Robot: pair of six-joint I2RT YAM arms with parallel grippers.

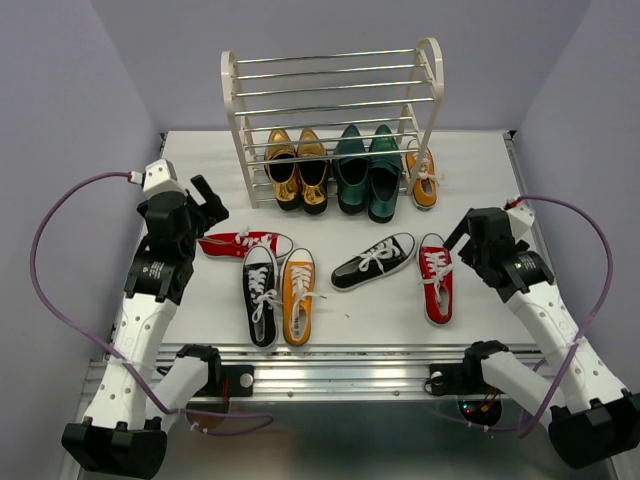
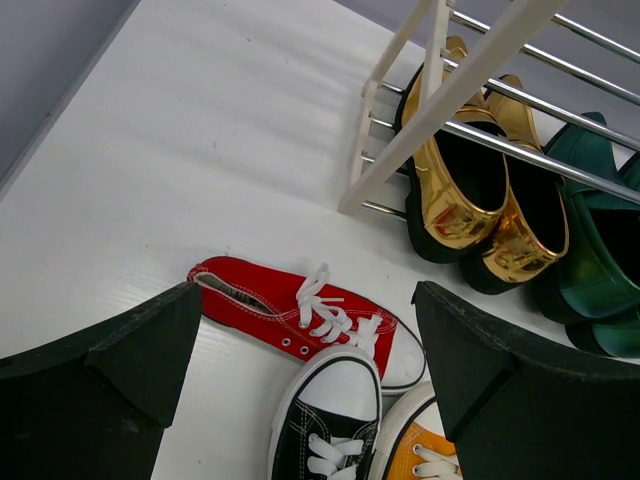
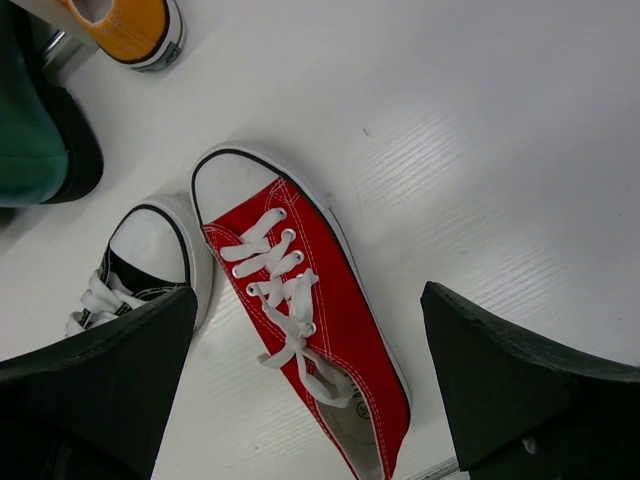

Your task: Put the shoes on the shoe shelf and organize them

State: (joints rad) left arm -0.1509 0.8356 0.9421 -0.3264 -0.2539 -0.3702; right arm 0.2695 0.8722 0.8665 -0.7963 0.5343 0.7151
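White table (image 1: 200, 185): matte, finely ribbed surface. Glossy gold pair (image 1: 300, 188): stands upright at the table's far edge, left of its centre (black soles visible). Glossy dark green pair (image 1: 367, 185): same far edge, just right of the table's centre, also upright.

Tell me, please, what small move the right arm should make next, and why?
Probably lower the right fingers straight down around the red sneaker: they are open, it lies upright on the table between them in the wrist view, and it is not yet on the shoe shelf.
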